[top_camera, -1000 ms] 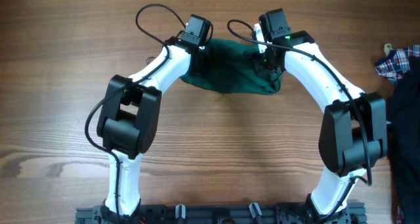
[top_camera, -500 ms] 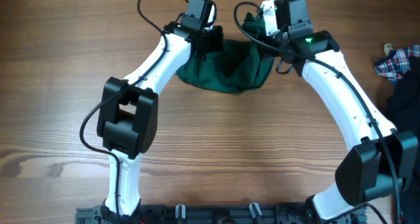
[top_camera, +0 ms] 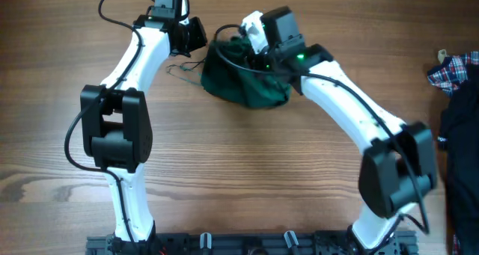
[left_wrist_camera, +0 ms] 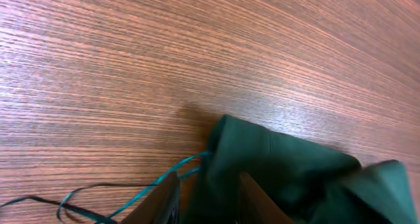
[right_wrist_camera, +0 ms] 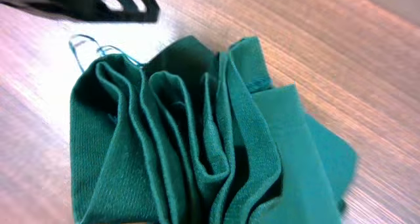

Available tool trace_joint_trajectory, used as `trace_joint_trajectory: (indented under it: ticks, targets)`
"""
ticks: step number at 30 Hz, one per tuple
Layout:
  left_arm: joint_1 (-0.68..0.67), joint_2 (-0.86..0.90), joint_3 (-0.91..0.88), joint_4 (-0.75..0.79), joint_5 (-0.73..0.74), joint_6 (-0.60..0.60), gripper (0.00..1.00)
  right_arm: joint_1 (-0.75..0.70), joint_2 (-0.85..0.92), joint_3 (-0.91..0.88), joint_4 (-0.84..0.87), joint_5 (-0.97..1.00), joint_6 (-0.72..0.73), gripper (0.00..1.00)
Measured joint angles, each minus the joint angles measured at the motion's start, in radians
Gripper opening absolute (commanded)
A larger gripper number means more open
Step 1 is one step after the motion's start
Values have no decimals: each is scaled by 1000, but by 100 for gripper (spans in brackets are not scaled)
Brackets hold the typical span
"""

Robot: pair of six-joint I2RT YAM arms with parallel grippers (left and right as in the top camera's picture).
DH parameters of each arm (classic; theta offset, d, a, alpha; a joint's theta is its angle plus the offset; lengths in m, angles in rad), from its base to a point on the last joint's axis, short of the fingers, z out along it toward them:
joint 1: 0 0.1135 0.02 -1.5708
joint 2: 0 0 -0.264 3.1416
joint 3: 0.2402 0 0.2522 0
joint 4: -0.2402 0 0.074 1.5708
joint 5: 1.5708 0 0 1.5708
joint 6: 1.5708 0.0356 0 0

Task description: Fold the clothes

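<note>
On table (top_camera: 247, 180), one bunched green garment (top_camera: 243, 81)

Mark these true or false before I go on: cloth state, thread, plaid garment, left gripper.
1. The cloth lies spread flat. False: it is bunched into pleats.
2. A loose thread trails from the cloth's edge. True.
3. A plaid garment lies at the far right of the overhead view. True.
4. The left gripper hangs over the cloth's middle. False: it is off to one side, over bare wood by the cloth's edge.
</note>
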Motion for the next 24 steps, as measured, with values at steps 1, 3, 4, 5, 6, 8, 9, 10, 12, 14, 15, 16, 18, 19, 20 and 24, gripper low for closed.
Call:
trace_joint_trajectory:
  ticks: [1,3,4,5,6,8,9,10,12,14,15,16,18,19,20,24]
  targets:
    - [4,0,0,0,0,0,30,2,31,0,18,0,0,4]
    - [16,0,0,-13,0,3,30,7,84,0,63,0,0,4]
    - [25,0,0,-19,0,4,30,13,106,0,69,0,3,4]
    - [34,0,0,-24,0,4,29,21,117,0,76,0,4,4]
    - [43,0,0,-29,0,4,29,31,119,0,80,0,4,4]
    - [56,0,0,-30,0,6,29,49,119,0,87,0,4,4]
    - [58,0,0,-30,0,7,29,59,119,0,87,0,4,20]
    - [58,0,0,-30,0,7,29,68,119,0,87,0,7,50]
    - [58,0,0,-30,0,7,29,76,119,0,87,0,10,93]
    - [58,0,0,-29,0,8,29,79,119,0,89,0,15,100]
    - [58,-2,0,-27,0,19,29,79,119,0,93,-1,18,100]
    - [57,-15,0,-21,-9,44,29,79,114,3,95,-9,19,99]
    - [51,-96,10,-21,-43,68,29,78,79,6,96,-14,20,100]
    - [46,-127,14,-22,-49,72,29,76,41,6,93,-10,31,100]
    - [31,-174,26,-22,-55,75,29,69,-31,9,92,11,53,100]
    - [-113,-239,48,-28,-53,79,29,-21,-243,39,26,198,178,100]
